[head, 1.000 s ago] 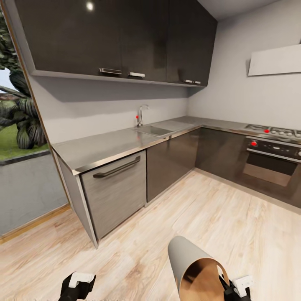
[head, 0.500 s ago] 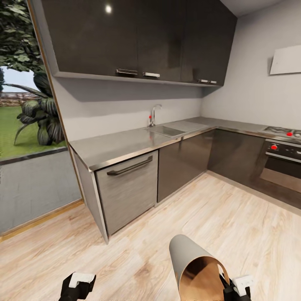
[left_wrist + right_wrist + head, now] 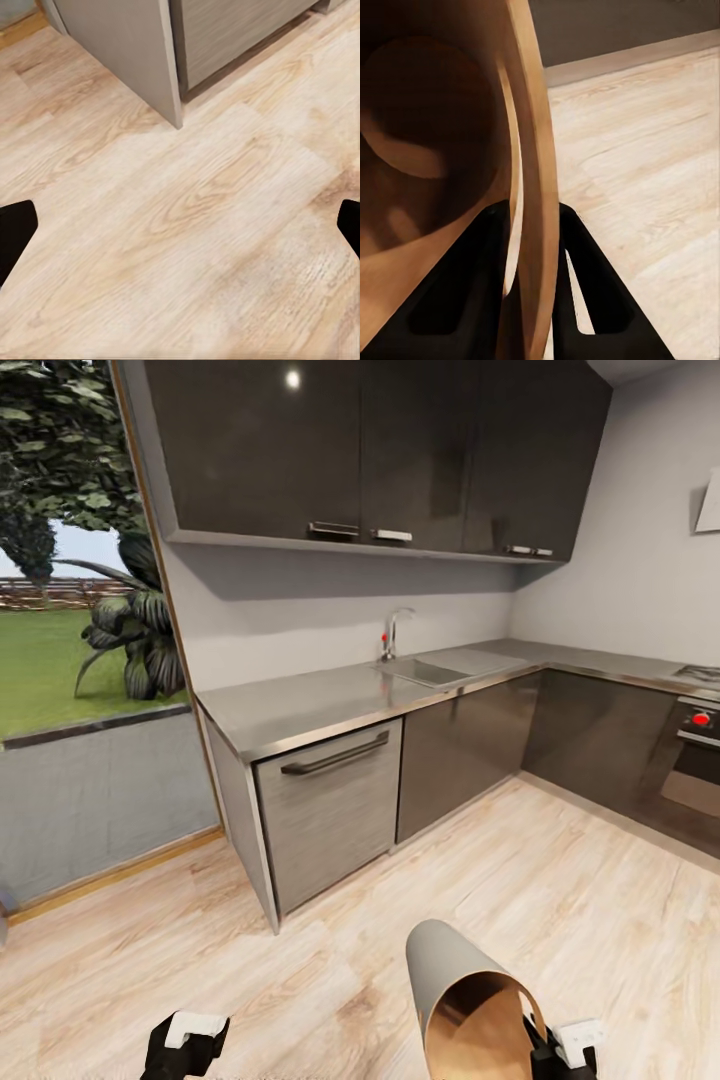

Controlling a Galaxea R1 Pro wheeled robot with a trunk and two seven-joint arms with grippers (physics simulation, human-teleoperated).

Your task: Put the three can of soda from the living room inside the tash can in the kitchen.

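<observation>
Kitchen, head view and both wrist views. Your right gripper (image 3: 534, 225) is clamped on the rim of the tash can (image 3: 470, 1000): in the right wrist view one dark finger (image 3: 472, 285) sits inside the brown wall and the other outside it. You carry the bin tipped on its side at your lower right, its long axis running from its grey closed end, which points toward the cabinets (image 3: 330, 815), back to its open mouth, which faces you. Your left gripper (image 3: 180, 225) hangs spread and empty over bare wood floor (image 3: 560, 880), its two fingertips at opposite edges of the left wrist view. No soda cans are visible, and the bin's interior looks empty. Judged from this, setting the bin down upright calls for rotating the mouth upward with the right arm, which alone holds it.
</observation>
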